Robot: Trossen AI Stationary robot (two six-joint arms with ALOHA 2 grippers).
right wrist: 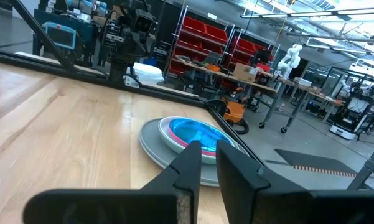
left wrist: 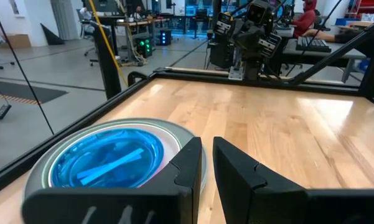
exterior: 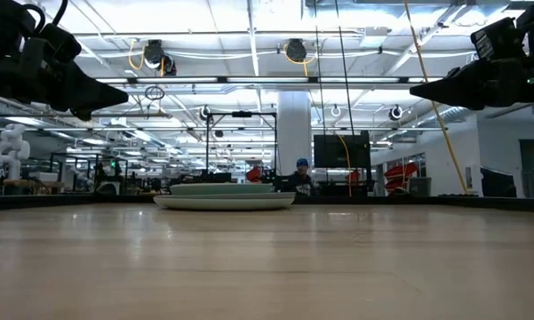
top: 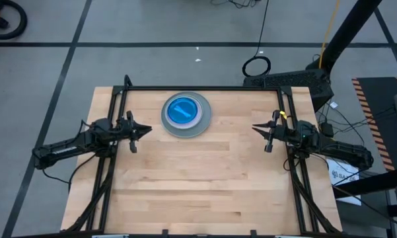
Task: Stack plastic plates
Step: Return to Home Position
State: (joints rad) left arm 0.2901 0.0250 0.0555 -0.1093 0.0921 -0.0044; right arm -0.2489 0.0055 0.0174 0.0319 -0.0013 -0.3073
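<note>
**Plates in one stack at the far middle, both arms hanging off to the sides**

I am looking down on the light wooden table, and the stack of round plastic plates is sitting near its far edge, a little left of centre. The small teal-blue plate is lying on top, and the large grey plate is showing as the widest ring underneath. From the right wrist view I am also catching a thin pink rim just under the teal-blue one. From table height the stack is reading as low and level.

The left gripper is hanging above the table's left side, pointing inward and well apart from the plates. Its fingers are lying almost together with only a thin slit between them, gripping nothing. The right gripper is mirroring it above the right side, its fingers likewise drawn close and empty.

In the low view both are floating high above the wood.
</note>
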